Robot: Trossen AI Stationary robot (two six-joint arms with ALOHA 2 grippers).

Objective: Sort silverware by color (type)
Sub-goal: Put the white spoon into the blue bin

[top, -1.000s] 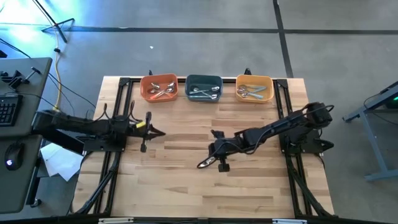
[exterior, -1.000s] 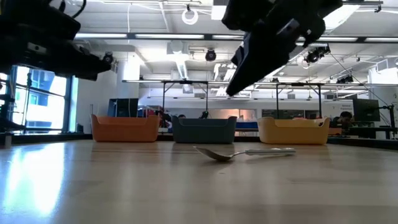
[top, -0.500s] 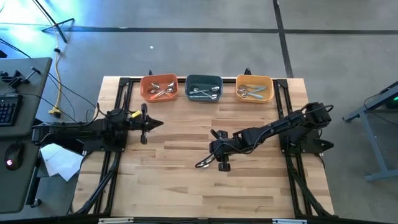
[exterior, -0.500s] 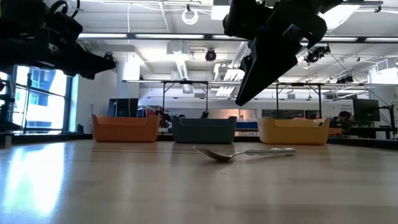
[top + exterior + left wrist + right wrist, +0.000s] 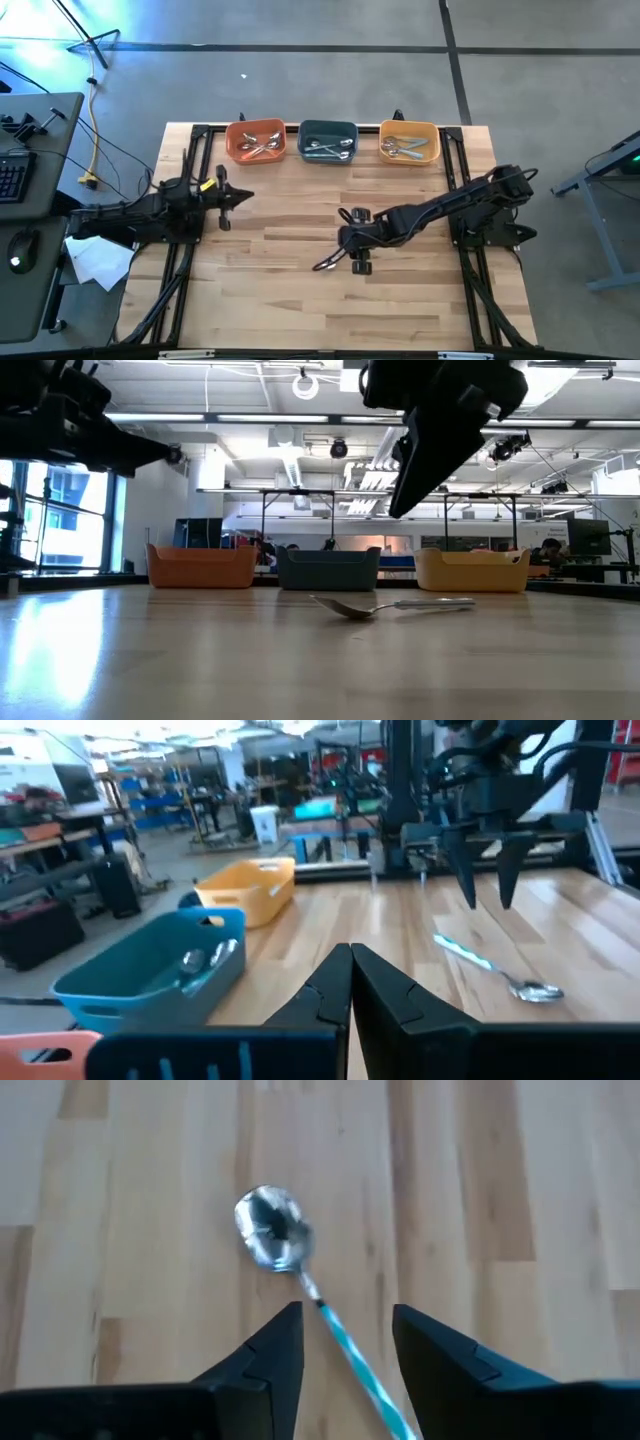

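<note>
A spoon [image 5: 325, 264] with a light blue handle and shiny bowl lies flat on the wooden table near its middle; it also shows in the low view [image 5: 385, 605] and the left wrist view [image 5: 498, 972]. My right gripper [image 5: 345, 250] hangs open above it, slanting down. In its wrist view the two fingers stand on either side of the spoon's handle [image 5: 345, 1342], clear of it. My left gripper [image 5: 245, 197] is shut and empty, held level above the table's left part, fingertips together [image 5: 350, 960].
Three bowls stand in a row at the far edge: orange [image 5: 256, 140], teal [image 5: 328, 141] and yellow [image 5: 409, 142], each with silverware inside. Bare wood lies all around the spoon. Black frame rails run along the table's left and right sides.
My left gripper, still shut, has swung toward the far edge and drawn back toward the left edge. My right gripper has spread its fingers and tipped a little above the spoon, which has stayed where it lay.
</note>
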